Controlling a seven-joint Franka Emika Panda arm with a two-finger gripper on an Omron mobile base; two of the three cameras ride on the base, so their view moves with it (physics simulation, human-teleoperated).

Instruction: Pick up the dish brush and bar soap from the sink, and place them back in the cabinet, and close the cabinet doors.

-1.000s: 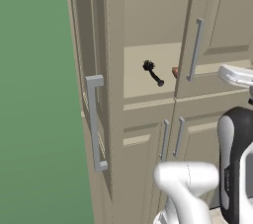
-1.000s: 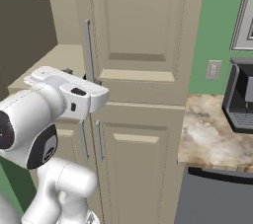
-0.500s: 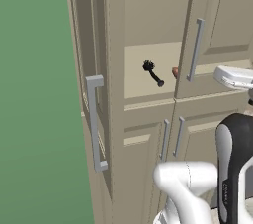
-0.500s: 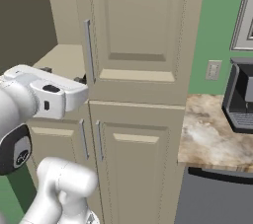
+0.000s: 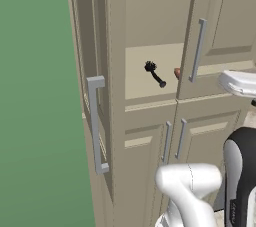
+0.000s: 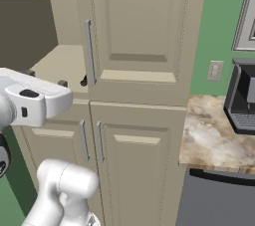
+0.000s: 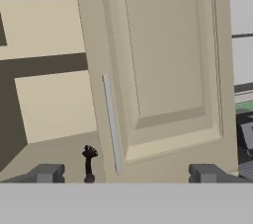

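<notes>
The black dish brush (image 5: 154, 72) lies on the middle shelf of the tall beige cabinet (image 5: 150, 31), bristles to the left. It also shows as the dish brush (image 7: 89, 161) low in the hand view. A pinkish bit of the bar soap (image 5: 177, 73) peeks out beside the right door's edge. The left cabinet door (image 5: 95, 121) stands swung wide open. The right cabinet door (image 7: 163, 70) covers the right half of the opening. My gripper (image 7: 126, 173) is open and holds nothing, a short way in front of that door. The sink is out of view.
Two lower cabinet doors (image 6: 134, 155) below the shelf are shut. A marble counter (image 6: 214, 135) with a dark coffee machine (image 6: 244, 100) lies to the right, under a wall outlet (image 6: 215, 70). A green wall (image 5: 35, 96) runs along the left.
My hand has drawn back from the cabinet, sliding left in the right base view. The brush, soap and doors have not moved.
</notes>
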